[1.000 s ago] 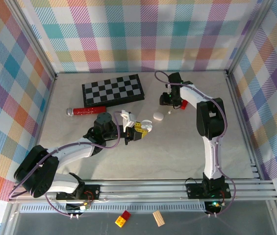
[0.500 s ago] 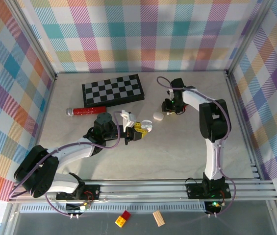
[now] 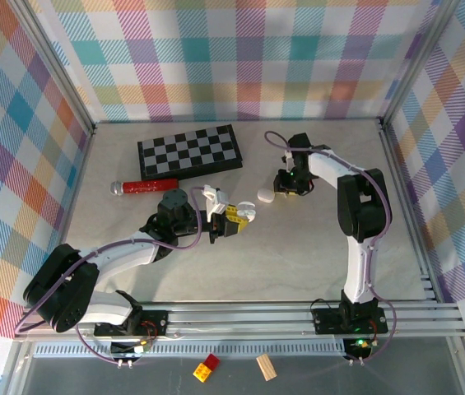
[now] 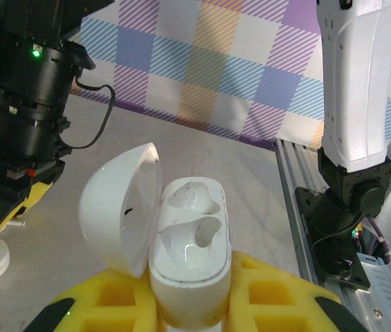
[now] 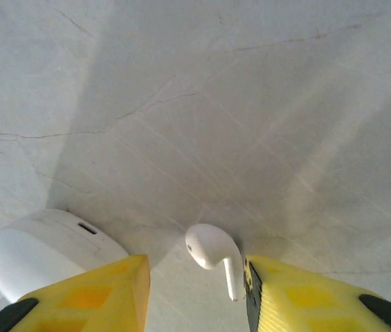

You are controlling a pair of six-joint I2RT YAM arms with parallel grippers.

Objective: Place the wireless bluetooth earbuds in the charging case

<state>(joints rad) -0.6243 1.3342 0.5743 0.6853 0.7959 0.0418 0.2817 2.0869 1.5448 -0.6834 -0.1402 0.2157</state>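
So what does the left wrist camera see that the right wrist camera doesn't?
Left wrist camera: the left gripper clamps the open charging case, its lid swung to the left and both wells empty. Beyond it stand the right arm and the plaid wall.

Right wrist camera: one white earbud lies on the table between the fingers of the open right gripper, beside a closed white case.

Both: yellow finger pads and the pale marbled tabletop.

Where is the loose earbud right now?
In the right wrist view, the earbud lies on the table between the right gripper's open fingers, beside a white case.
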